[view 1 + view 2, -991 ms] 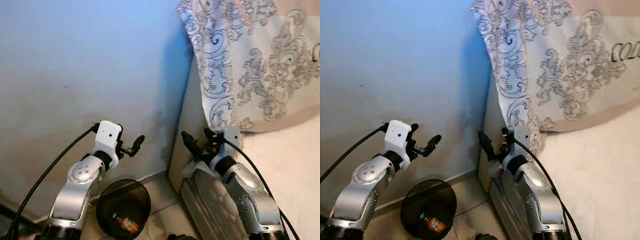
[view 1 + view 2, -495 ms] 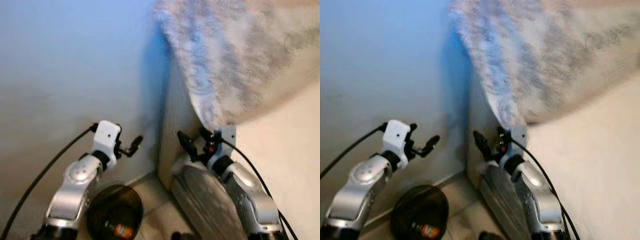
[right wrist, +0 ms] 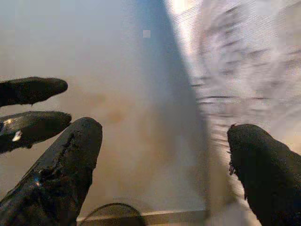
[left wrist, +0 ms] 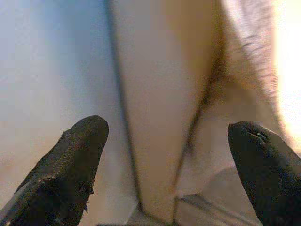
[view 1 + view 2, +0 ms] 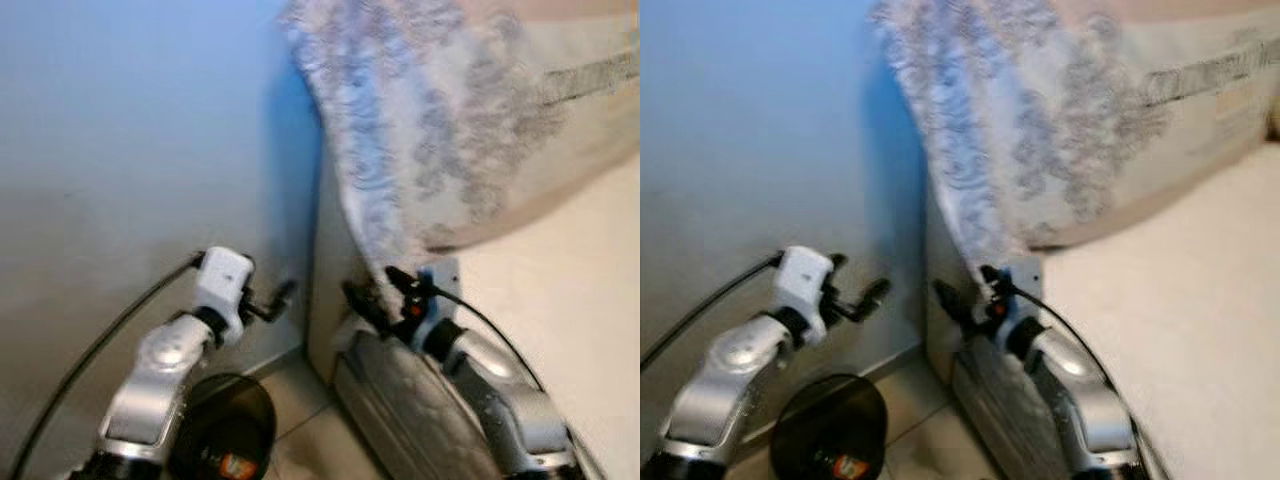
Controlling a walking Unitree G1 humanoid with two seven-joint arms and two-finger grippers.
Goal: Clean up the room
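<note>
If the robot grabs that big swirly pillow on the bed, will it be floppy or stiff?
Probably floppy: the patterned pillow sags and its corner droops over the bed edge. It looks puffy, so likely light for its size. Cloth should grip well, not slip, in the right tool.

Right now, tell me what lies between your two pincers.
Between the left pincer and the right pincer the left eye view shows bare wall and the corner edge of the bed. Below lies tiled floor.
</note>
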